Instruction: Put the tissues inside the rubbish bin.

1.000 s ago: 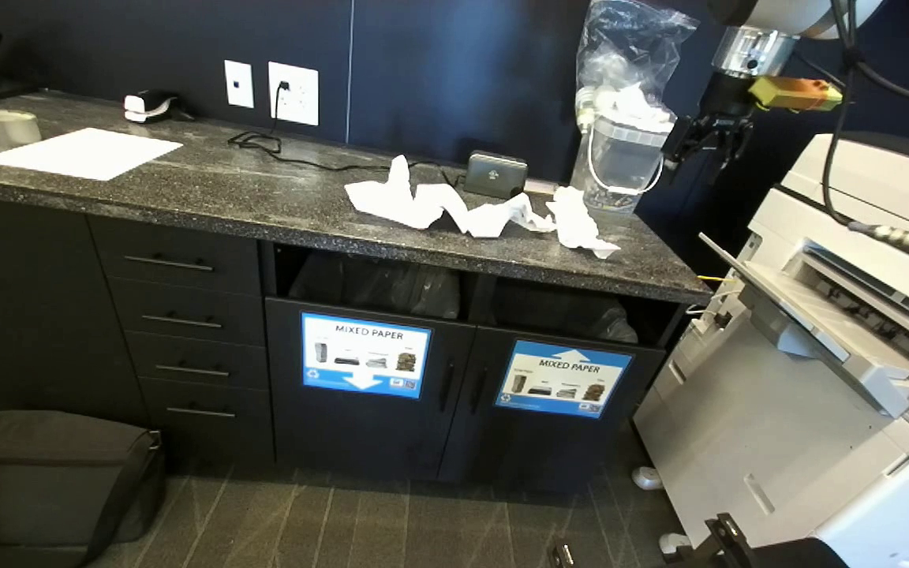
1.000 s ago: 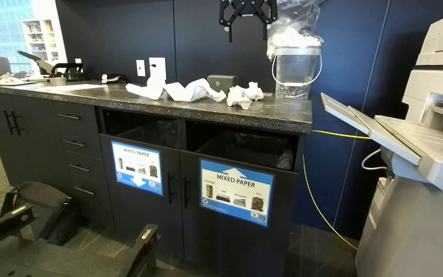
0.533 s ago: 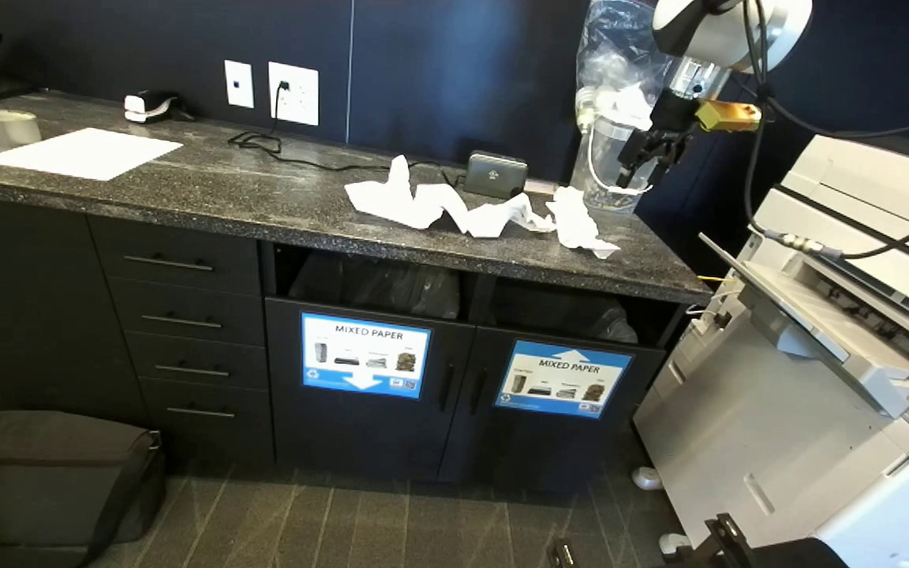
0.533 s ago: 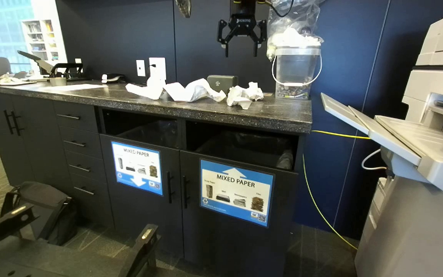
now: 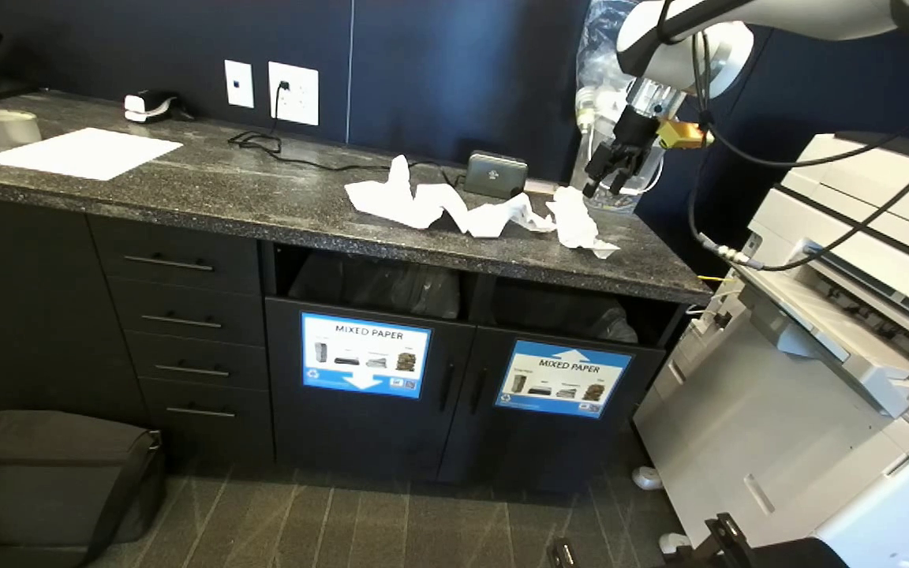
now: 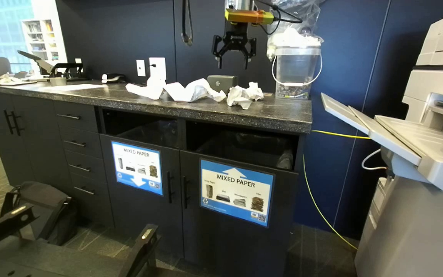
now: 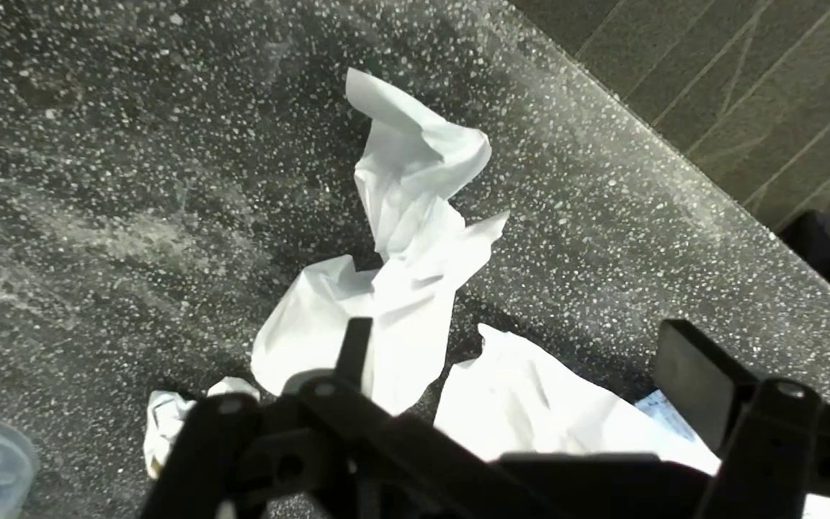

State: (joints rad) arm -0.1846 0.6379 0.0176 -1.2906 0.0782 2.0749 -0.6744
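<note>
At least three tissues (image 5: 577, 225) lie on the tabletop (image 5: 210, 181), near its front edge towards the right corner: white, crumpled, peaked and folded. The left two run lengthwise along that edge, one peak standing upright; the rightmost slants towards it. Two bins (image 5: 360, 434) sit below. One claw (image 6: 233, 65) hangs above, pointing down, jaws wide apart, gripping nothing.

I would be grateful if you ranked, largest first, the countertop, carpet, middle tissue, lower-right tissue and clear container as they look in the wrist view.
1. Countertop
2. Carpet
3. Middle tissue and lower-right tissue: not ranked against each other, since the hand hides part of each
4. Clear container, only a corner showing
</note>
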